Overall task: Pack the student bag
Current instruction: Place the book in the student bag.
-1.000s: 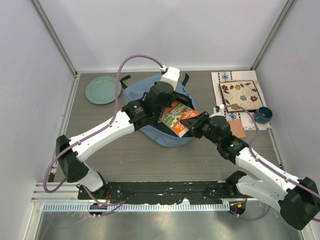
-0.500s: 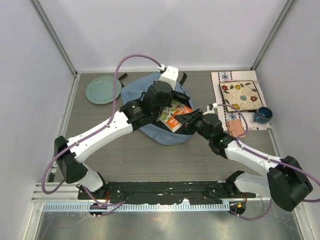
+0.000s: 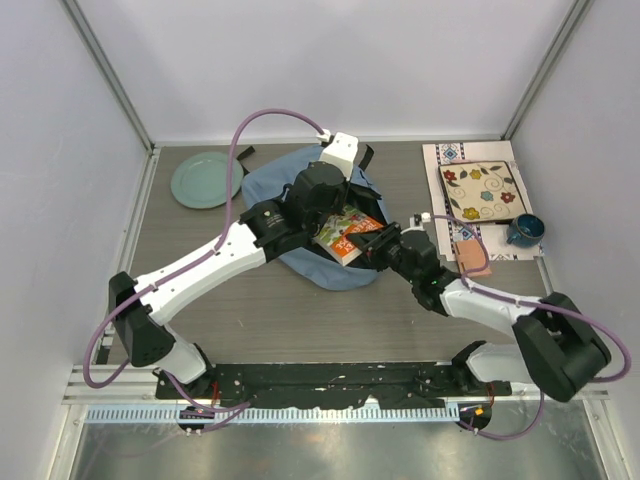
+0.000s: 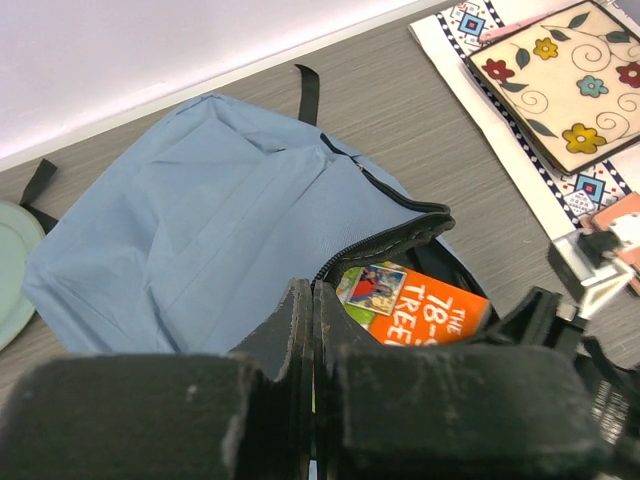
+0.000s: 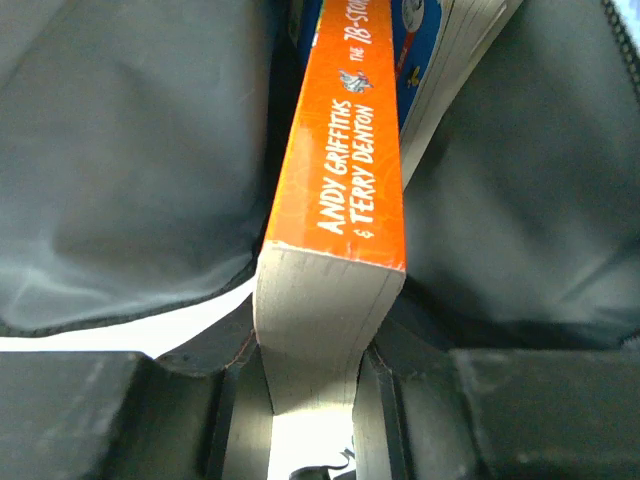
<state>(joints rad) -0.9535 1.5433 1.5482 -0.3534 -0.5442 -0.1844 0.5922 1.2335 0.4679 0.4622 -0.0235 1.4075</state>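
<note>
The student bag, light-blue fabric with a dark zipper, lies at the table's middle back with its mouth open toward the right. My left gripper is shut on the zipper edge of the bag's mouth and holds it up; in the left wrist view the gripper pinches that edge of the bag. My right gripper is shut on an orange book that is partly inside the mouth. In the right wrist view the gripper clamps the book's page edge, with the bag's dark lining on both sides.
A pale green plate lies at the back left. At the right, a white patterned mat carries a flowered tile, a dark blue cup and a pinkish flat item.
My right gripper has moved left with the book, pushing it deeper into the bag's mouth. My left gripper keeps its hold on the zipper edge and has shifted only slightly.
</note>
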